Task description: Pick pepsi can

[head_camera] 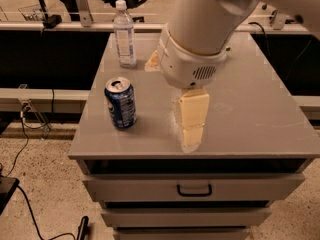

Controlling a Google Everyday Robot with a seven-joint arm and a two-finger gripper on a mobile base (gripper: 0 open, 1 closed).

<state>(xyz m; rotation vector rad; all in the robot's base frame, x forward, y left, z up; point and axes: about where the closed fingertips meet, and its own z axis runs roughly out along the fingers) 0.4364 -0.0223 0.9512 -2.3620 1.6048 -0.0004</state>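
The pepsi can (120, 103) is a small dark-blue can with white markings and a silver top. It stands upright near the front left corner of the grey cabinet top (250, 109). My gripper (192, 134) is cream-coloured and hangs down from the big white arm (195, 39), well above the cabinet top near its front edge. It is to the right of the can, about a can's width or two away, and does not touch it.
A clear plastic water bottle (124, 34) stands at the back left of the top, behind the can. A pale bit of my gripper's other finger shows beside the arm. Drawers with a handle (194, 190) are below. Cables lie on the floor at left.
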